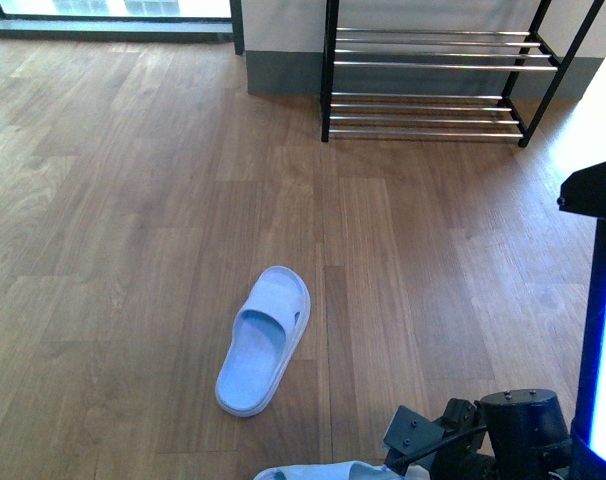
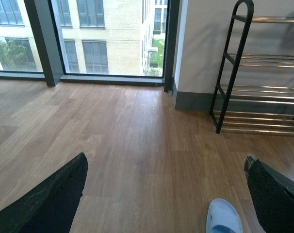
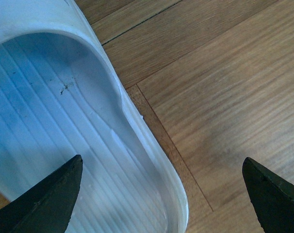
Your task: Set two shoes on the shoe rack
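The wooden floor (image 1: 133, 200) fills most of the front view, and the shoe rack (image 1: 433, 65) stands against the wall at 1 o'clock. The tiers that show there hold no shoe. The only footwear in sight is a pair of pale blue slides, and no other shoes appear. The far slide (image 1: 263, 340) lies flat near the middle of the floor, toe toward 1 o'clock and well apart from the rack. The near slide (image 1: 323, 470) is cut off by the frame edge at 6 o'clock, just beside the right arm's gripper. The right gripper (image 3: 161, 191) hangs low over that near slide (image 3: 50, 121) with its jaws spread wide. One finger is above the ribbed footbed and the other above bare boards, so the side rim lies between them and nothing is clamped. The left gripper (image 2: 165, 165) is also wide open and empty, looking across the floor toward the rack (image 2: 229, 73), with a slide's toe (image 2: 223, 216) poking into view. By my reading nothing is placed yet: the first grasp is only being lined up, and both carries to the rack remain.
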`<state>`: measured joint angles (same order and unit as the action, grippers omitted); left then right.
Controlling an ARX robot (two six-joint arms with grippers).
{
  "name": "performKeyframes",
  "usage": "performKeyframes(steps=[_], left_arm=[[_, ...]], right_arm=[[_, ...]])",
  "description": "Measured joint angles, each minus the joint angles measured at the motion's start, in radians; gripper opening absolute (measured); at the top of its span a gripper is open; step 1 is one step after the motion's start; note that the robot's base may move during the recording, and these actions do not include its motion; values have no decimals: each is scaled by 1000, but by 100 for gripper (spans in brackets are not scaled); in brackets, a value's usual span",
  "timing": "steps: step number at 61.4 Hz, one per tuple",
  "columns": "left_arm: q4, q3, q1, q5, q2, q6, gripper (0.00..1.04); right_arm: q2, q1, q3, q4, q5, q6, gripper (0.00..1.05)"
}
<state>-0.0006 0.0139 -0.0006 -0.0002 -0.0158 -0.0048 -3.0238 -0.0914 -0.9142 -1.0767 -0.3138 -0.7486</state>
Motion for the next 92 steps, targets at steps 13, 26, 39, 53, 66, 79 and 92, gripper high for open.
performKeyframes(steps=[13,26,39,53,66,79,92], left_arm=[[0,0,0,0,0,0,95],[0,0,0,0,0,0,95],[0,0,0,0,0,0,95],[0,0,0,0,0,0,95],[0,0,0,0,0,0,95],[0,0,0,0,0,0,95],[0,0,0,0,0,0,95]], right_arm=[[-31,-26,-63,13,-45,51,95],[-31,-63,-77,85,-127,106,95],[-40,-82,-122,114,-138,133,85],[-64,-84,-181,117,-148,196,44],[-45,-77,-157,66,-142,272,3],[96,-26,-33,-77,42,426,2],[400,74,201,-115,172,584,2]])
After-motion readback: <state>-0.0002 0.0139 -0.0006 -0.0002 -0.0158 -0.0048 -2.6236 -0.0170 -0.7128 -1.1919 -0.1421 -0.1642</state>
